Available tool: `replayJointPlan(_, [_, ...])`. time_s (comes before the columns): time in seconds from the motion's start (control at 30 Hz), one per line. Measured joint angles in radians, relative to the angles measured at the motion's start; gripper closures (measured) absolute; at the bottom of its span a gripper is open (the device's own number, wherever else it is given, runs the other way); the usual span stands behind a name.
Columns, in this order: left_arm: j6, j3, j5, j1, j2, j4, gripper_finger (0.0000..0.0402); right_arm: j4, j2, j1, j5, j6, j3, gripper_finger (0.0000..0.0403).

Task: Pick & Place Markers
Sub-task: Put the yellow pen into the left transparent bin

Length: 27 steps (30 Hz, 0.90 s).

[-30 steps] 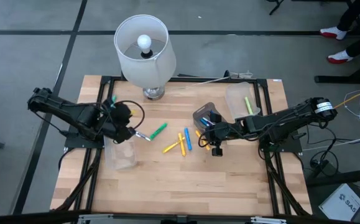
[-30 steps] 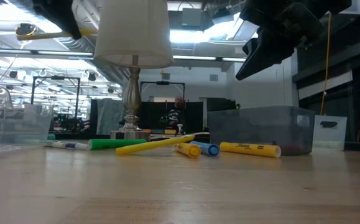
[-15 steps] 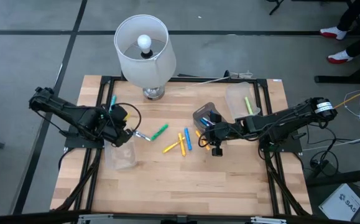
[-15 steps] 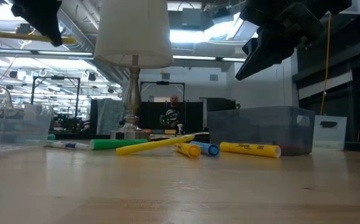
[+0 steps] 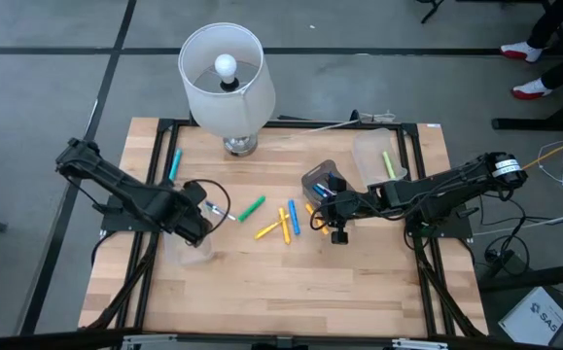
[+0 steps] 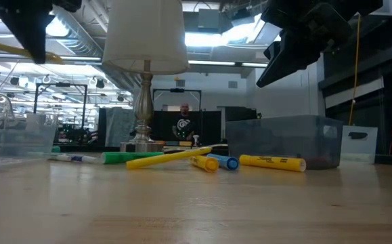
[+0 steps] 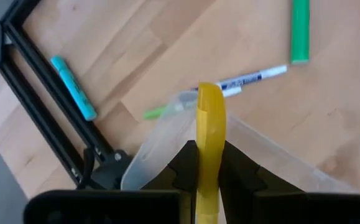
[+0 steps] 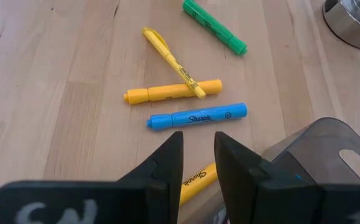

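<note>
A yellow marker (image 7: 209, 118) sits in my shut left gripper (image 7: 209, 149), which hangs over the clear bin (image 7: 161, 149) at the table's left (image 5: 190, 245). More markers lie on the wood mid-table: a green one (image 5: 250, 207), a yellow one (image 5: 268, 231), an orange-yellow one (image 5: 283, 222) and a blue one (image 5: 293, 218). Beside the bin lies a white pen (image 5: 219, 211), and a cyan marker (image 5: 174, 163) rests at the far left. My right gripper (image 5: 332, 222) hovers open near the dark bin (image 5: 320, 179), with a yellow marker on the table visible between its fingers (image 8: 170, 162). My left gripper pinches the yellow marker between its two fingers (image 7: 186, 165). The marker lies across the fingers, and its free end (image 7: 209, 93) sticks out beyond them. The fingers slant down from above. The marker is lifted clear, above the bin's open top.
A white-shaded lamp (image 5: 225, 78) stands at the far middle of the table. At the far right a second clear bin (image 5: 376, 156) holds a yellow-green marker. Another yellow marker (image 6: 271, 162) lies beside the dark bin (image 6: 284, 139). Black frame rails run along both table sides.
My left gripper has moved toward the table's near edge and down, over the clear bin. It has tipped more steeply downward and still carries the yellow marker. My right arm has kept still.
</note>
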Motion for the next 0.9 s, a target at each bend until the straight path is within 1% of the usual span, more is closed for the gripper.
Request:
replayJointPlan(0.1, [0.051,0.0,0.005,-0.012,0.035,-0.002,0.0368,0.0,0.0,0.0,0.0,0.0,0.0,0.0312])
replayJointPlan(0.3, [0.26,0.0,0.005,-0.016,0.086,-0.012,0.0368,0.0,0.0,0.0,0.0,0.0,0.0,0.0312])
replayJointPlan(0.4, [0.375,0.0,0.008,-0.015,0.099,-0.021,0.0368,0.0,0.0,0.0,0.0,0.0,0.0,0.0312])
replayJointPlan(0.53, [0.466,0.0,0.016,-0.007,0.099,-0.022,0.0368,0.0,0.0,0.0,0.0,0.0,0.0,0.0312])
replayJointPlan(0.6, [0.565,0.0,0.019,-0.005,0.099,-0.025,0.0367,0.0,0.0,0.0,0.0,0.0,0.0,0.0312])
replayJointPlan(0.77, [0.923,0.0,0.024,-0.014,0.099,0.003,0.0368,0.0,0.0,0.0,0.0,0.0,0.0,0.0312])
replayJointPlan(0.9, [1.097,0.0,0.031,0.003,0.1,0.03,0.0367,0.0,0.0,0.0,0.0,0.0,0.0,0.0312])
